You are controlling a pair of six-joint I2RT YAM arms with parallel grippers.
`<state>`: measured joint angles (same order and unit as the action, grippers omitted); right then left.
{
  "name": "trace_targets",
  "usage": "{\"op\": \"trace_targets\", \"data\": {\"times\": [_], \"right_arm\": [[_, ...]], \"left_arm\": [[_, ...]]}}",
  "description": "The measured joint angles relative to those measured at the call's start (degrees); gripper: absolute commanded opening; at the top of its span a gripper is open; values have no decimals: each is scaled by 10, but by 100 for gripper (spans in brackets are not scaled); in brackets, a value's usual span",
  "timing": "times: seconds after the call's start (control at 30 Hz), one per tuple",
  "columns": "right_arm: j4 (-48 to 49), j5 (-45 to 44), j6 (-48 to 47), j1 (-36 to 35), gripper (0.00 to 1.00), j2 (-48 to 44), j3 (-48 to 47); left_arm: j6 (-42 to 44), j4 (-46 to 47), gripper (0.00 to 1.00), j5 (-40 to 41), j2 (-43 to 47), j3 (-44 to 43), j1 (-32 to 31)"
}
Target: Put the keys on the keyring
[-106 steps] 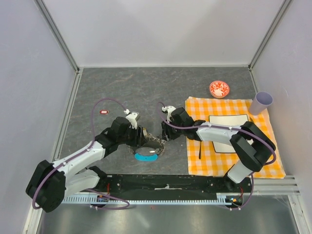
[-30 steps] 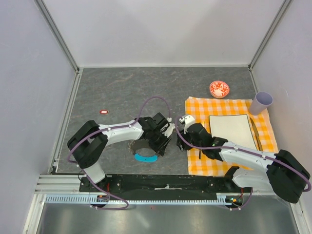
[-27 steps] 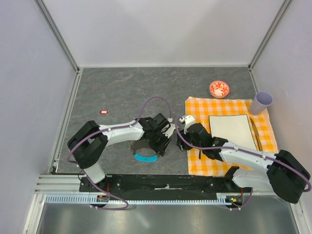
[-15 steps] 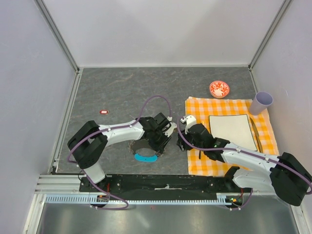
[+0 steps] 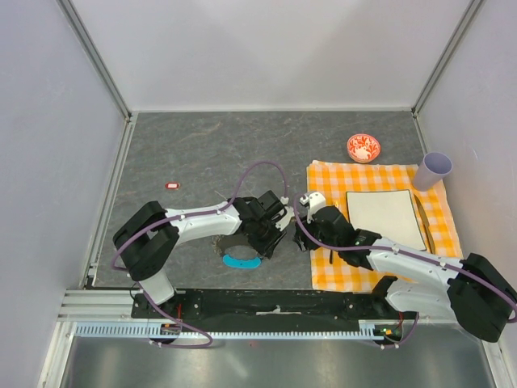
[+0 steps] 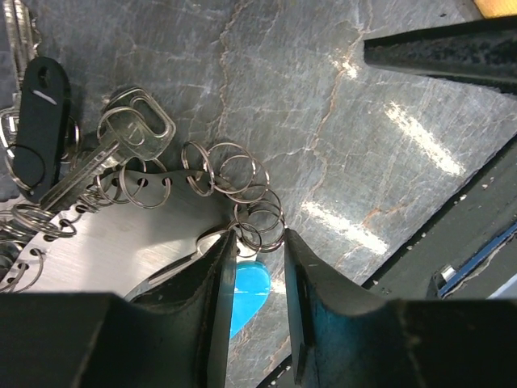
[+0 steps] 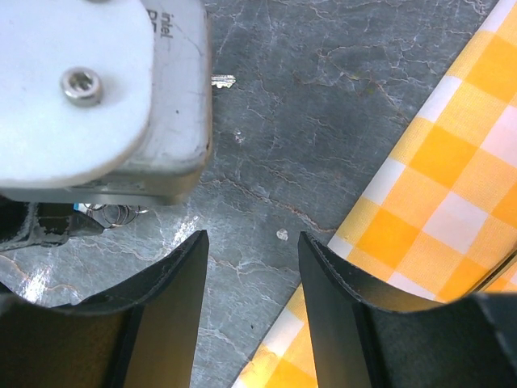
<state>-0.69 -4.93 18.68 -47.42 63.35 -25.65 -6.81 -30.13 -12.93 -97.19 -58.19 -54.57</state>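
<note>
Top external view shows both arms re-posed compared with a few seconds back: the left arm has folded its elbow in and swung the left gripper [image 5: 271, 237] round to the right side of the keyring [image 5: 229, 240], while the right arm has shifted along the checked cloth [image 5: 323, 176]. Over the last second neither has shifted more than a touch, so the approach looks finished and the fine work is starting. From the left wrist, the fingers [image 6: 210, 307] stand narrow with the end rings of the chain lying right at their tips and the cyan strap [image 6: 246, 287] just below; whether they actually pinch a ring I cannot tell. The keys [image 6: 40, 121], a black-headed one and a bare silver one beside it, lie at the far end of the chain, seemingly among its rings already, though that is hard to confirm. The right gripper [image 7: 252, 238] hovers wide and empty over bare table [image 7: 323, 97] near the cloth edge, probably ready to steady the chain
</note>
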Motion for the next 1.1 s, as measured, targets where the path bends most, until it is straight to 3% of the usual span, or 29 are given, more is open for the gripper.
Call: {"op": "trace_targets", "data": {"times": [0.37,0.67,0.9,1.1], "right_arm": [[3,0,-1,0,56,-3,0],[31,9,-19,4,56,40,-5],[76,83,-36,7,56,111,-30],[132,165,-50,7,56,164,-54]], "left_arm": [[-19,4,31,36,3,7,0],[-84,21,35,45,82,96,2],[-105,10,37,74,127,120,10],[-128,62,38,81,214,175,40]]}}
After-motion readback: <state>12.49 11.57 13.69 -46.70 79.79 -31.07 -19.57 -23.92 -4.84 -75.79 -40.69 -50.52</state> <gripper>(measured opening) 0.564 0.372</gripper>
